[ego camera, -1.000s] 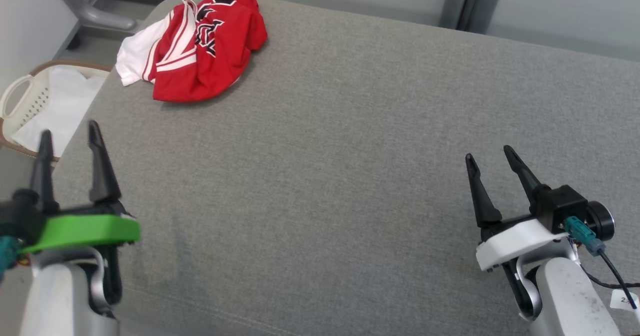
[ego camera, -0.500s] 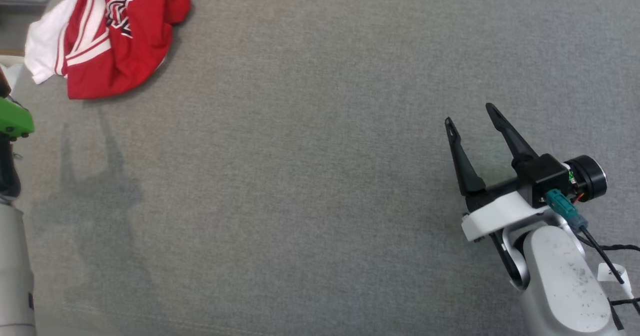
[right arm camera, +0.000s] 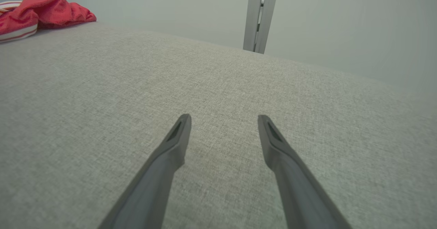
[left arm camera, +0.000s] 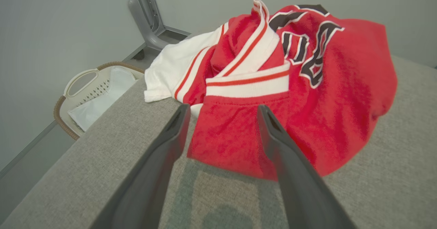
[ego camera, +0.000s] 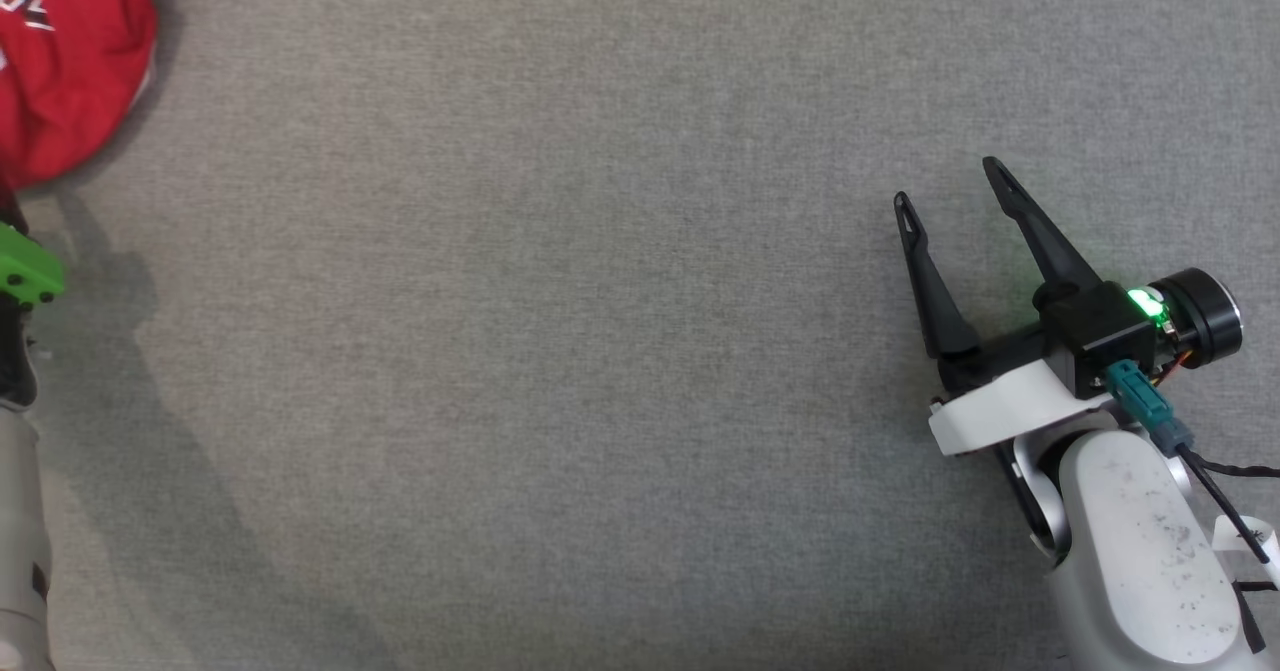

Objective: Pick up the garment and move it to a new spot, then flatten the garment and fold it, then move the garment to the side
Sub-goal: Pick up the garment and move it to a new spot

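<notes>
The garment is a crumpled red jersey with white striped trim and black lettering, lying near the far left corner of the grey cushion. In the head view only its red edge shows at the top left. My left gripper is open, its fingertips just short of the garment's near red hem, one on each side of it. Its green mount shows at the head view's left edge. My right gripper hangs open over bare cushion at the right, far from the garment, with nothing between its fingers.
A cream laundry basket with white cloth in it stands on the floor beyond the cushion's left edge. A grey metal stand leg rises behind the garment, and a grey post stands behind the cushion's far edge.
The head camera has swung, so the garment has slid to the picture's top left corner. My left arm has reached up to the garment. Both grippers stay open.
</notes>
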